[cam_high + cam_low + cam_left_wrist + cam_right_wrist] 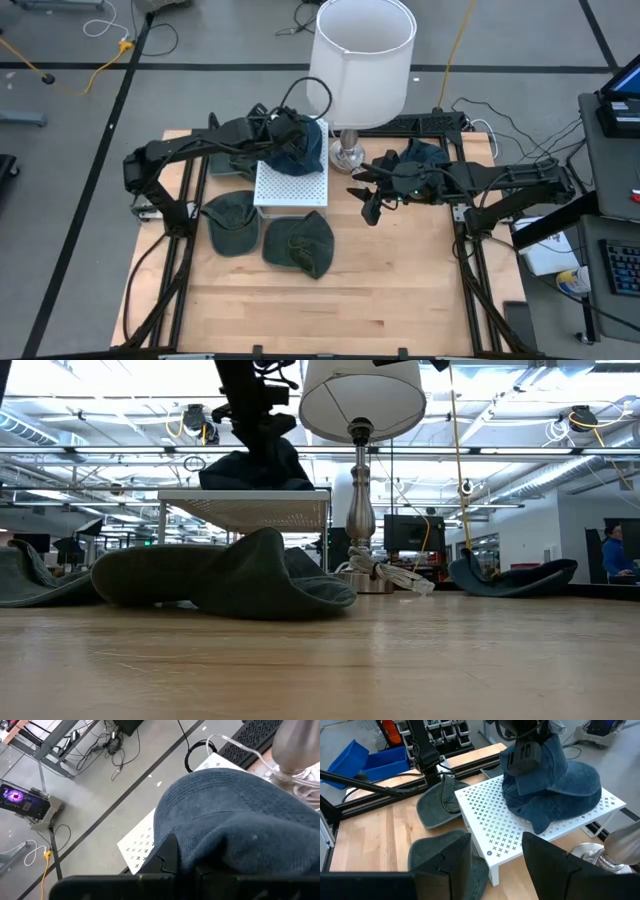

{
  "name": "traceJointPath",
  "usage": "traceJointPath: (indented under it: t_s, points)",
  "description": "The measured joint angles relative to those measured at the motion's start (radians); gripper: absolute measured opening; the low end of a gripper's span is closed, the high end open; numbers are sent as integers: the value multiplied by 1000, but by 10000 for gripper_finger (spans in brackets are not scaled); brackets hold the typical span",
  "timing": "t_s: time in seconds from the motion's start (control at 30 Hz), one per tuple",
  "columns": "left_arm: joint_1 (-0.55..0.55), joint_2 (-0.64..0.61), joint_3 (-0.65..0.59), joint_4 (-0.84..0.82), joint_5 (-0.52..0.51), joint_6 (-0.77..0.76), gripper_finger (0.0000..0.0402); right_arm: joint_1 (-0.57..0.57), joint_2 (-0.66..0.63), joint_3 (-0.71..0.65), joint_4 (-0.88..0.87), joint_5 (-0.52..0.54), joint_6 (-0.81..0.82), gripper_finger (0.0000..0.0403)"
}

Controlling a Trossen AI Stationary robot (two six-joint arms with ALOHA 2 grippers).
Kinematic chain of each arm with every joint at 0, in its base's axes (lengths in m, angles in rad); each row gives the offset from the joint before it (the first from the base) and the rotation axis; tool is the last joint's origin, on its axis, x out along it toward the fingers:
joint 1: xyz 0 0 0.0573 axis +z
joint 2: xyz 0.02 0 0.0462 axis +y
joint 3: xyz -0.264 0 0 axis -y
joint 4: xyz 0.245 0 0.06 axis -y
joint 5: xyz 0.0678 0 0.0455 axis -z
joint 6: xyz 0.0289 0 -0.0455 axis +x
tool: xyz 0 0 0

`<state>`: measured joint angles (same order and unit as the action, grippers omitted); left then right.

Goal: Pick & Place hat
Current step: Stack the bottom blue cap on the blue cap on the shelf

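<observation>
A blue hat [560,780] lies on a white perforated stand [490,815] beside the lamp base; it also shows in the high view [305,150] and the left wrist view [240,820]. My left gripper [525,755] is above the stand, shut on this hat. My right gripper [368,205] hovers open and empty over the table, right of the stand. Two green hats [230,220] [300,240] lie flat on the table in front of the stand. Another blue hat [420,155] lies by the right arm. My left gripper pinches a raised fold of the blue hat's crown [545,755] between its two fingers [165,857]. The fingers come from above, pointing down. The cloth is drawn up to the fingers, while the hat's lower part and brim [545,820] lie on the white stand.
A lamp with a white shade [360,60] and a metal base [347,152] stands just right of the stand, its cord coiled nearby. A dark hat [235,160] lies under the left arm. Bare wood [400,290] lies toward the table's near edge.
</observation>
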<state>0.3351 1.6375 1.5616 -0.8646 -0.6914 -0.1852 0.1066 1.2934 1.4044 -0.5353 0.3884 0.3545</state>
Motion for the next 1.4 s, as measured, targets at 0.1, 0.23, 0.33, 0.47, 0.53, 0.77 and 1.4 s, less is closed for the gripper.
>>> traceJointPath:
  t_s: [0.1, 0.23, 0.33, 0.47, 0.53, 0.77, 1.4]
  points:
    - [-2, -1, 0, 0, 0, -2, 11, 0, 0, 0, 6, 0, 14, 169]
    - [-1, -5, 0, -1, 1, 1, 30, 1, 0, 0, 7, 0, 26, 169]
    - [-1, -14, 0, -1, 1, 16, 45, 6, 0, 0, 8, 0, 26, 169]
    - [-1, -25, 0, -14, 6, 34, 81, 14, 0, -2, 11, 0, 26, 169]
    - [-1, -33, 0, -4, 4, 50, 106, 13, 0, -14, 27, 1, 24, 169]
    - [-4, -81, -1, -5, 49, 96, 191, 13, 1, -71, 105, -19, 38, 169]
    - [40, -172, -1, 145, 43, 688, 210, 13, 1, -241, 411, -51, 24, 169]
